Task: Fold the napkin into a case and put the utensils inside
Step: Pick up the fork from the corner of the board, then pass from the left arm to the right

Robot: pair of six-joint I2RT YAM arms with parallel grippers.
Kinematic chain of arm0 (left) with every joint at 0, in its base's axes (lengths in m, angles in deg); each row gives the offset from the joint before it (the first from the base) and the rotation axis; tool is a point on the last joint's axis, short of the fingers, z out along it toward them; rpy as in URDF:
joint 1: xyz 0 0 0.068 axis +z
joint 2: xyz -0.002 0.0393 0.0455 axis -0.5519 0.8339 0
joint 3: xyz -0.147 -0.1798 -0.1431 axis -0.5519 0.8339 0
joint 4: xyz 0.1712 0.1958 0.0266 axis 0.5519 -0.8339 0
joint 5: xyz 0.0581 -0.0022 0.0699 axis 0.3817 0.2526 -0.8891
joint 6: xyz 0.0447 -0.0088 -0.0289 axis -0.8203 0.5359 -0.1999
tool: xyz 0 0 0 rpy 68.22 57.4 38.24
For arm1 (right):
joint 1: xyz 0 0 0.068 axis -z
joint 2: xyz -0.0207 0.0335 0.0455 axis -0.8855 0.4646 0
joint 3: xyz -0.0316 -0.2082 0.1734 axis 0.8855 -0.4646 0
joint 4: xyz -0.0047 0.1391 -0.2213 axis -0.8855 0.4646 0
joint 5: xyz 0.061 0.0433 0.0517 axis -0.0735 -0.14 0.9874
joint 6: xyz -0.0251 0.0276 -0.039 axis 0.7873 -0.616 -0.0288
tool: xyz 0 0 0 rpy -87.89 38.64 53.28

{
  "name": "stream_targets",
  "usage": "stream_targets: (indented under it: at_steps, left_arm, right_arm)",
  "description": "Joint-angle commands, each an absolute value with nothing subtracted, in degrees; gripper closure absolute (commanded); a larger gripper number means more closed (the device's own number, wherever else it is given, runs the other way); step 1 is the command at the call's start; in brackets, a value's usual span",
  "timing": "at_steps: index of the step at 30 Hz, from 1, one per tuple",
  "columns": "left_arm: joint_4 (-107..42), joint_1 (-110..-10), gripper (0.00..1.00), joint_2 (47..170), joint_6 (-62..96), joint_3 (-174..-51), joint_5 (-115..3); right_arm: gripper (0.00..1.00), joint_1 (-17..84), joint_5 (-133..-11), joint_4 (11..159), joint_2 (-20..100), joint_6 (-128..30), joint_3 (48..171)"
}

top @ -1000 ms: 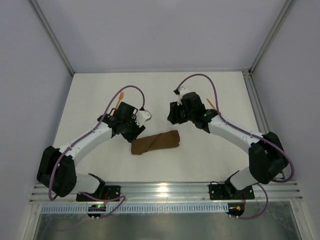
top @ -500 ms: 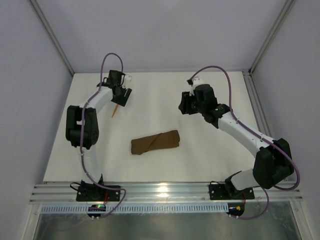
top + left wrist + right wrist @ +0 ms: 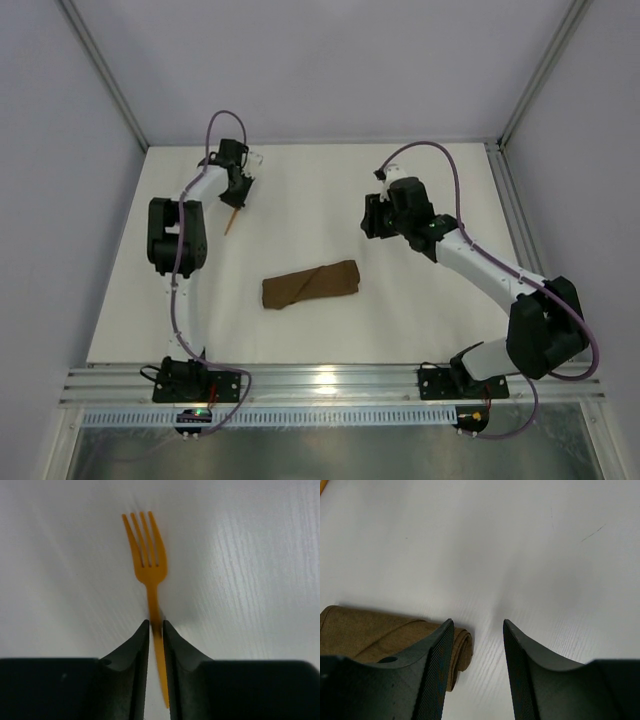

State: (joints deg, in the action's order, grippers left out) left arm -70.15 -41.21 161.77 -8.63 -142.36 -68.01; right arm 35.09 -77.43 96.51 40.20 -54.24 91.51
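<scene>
The napkin (image 3: 311, 284) lies mid-table as a narrow, layered dark brown case; it also shows in the right wrist view (image 3: 380, 635). My left gripper (image 3: 237, 198) is at the far left, shut on the handle of the orange fork (image 3: 230, 220). In the left wrist view the fork (image 3: 145, 550) points its tines away from the gripper (image 3: 156, 626). My right gripper (image 3: 373, 220) is open and empty, above and to the right of the case; its left finger (image 3: 435, 670) overlaps the case's rolled end. An orange sliver (image 3: 322, 485) shows at that view's top left corner. The other utensil is hidden in the top view.
The white table (image 3: 330, 190) is walled by grey panels and metal corner posts (image 3: 105, 80). A metal rail (image 3: 330, 380) runs along the near edge by the arm bases.
My left arm swung from beside the case out to the far left and is now shut on the fork. My right gripper drew back from the case toward the upper right.
</scene>
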Motion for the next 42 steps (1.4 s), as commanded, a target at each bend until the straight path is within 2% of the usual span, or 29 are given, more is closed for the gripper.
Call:
stream_targets:
  at_steps: [1,3,4,8,10,13,14,15,17,21,25,29,36,38,39,42]
  left_arm:
    - [-79.2,-39.9,0.82,165.1,-7.8,-143.6,-58.8]
    - [-80.7,-40.0,0.96,164.5,-8.3,-143.3,-57.5]
    - [-80.9,-39.9,1.0,163.9,-8.7,-142.8,-57.1]
    - [-78.4,-40.8,1.0,154.4,-12.4,-132.5,-52.5]
    - [-75.6,-42.1,1.0,144.7,-14.9,-127.1,-51.5]
    - [-73.9,-44.5,1.0,131.9,-16.3,-118.5,-50.5]
    - [-74.3,-45.1,1.0,129.3,-16.1,-117.2,-50.4]
    - [-75.0,-46.5,1.0,124.5,-16.3,-115.2,-50.4]
    - [-77.9,-48.4,1.0,120.6,-16.9,-113.6,-50.3]
    - [-83.5,-54.8,1.0,114.3,-18.1,-110.9,-50.4]
    - [-84.3,-60.9,1.0,110.3,-17.4,-109.4,-52.8]
    - [-84.6,-63.7,1.0,109.3,-17.2,-109.6,-53.9]
    - [-84.8,-66.0,1.0,109.6,-18.0,-109.9,-54.1]
    - [-84.6,-66.2,1.0,109.6,-18.1,-109.6,-53.9]
    - [-84.4,-66.2,1.0,109.6,-18.0,-109.5,-54.0]
    - [-83.9,-66.2,1.0,109.4,-17.9,-109.4,-54.3]
  right_arm:
    - [0.51,35.0,-78.5,95.4,36.6,-52.7,92.0]
    - [0.51,35.0,-77.7,95.4,36.2,-52.6,92.2]
    - [0.51,35.0,-77.1,95.3,35.8,-52.6,92.3]
    - [0.51,35.1,-70.0,92.7,34.3,-51.8,92.1]
    - [0.5,35.2,-64.4,90.5,33.4,-52.4,92.1]
    - [0.41,35.9,-59.5,88.5,34.1,-57.9,93.5]
    - [0.34,35.9,-58.4,88.2,35.4,-59.6,94.2]
    - [0.22,35.9,-57.1,87.3,36.4,-63.0,95.5]
    - [0.2,35.4,-55.1,86.5,39.0,-66.2,97.3]
    - [0.21,30.4,-55.4,84.7,43.2,-67.8,101.2]
    - [0.33,27.0,-50.3,84.6,48.0,-69.5,104.8]
    - [0.35,25.9,-49.5,80.5,48.4,-73.2,102.0]
    - [0.38,24.3,-52.8,83.8,52.9,-72.4,102.8]
    - [0.41,24.1,-52.0,83.8,54.7,-72.4,103.5]
    - [0.46,24.0,-51.7,83.8,55.1,-72.4,103.5]
    - [0.54,23.6,-49.7,83.3,55.9,-73.4,102.9]
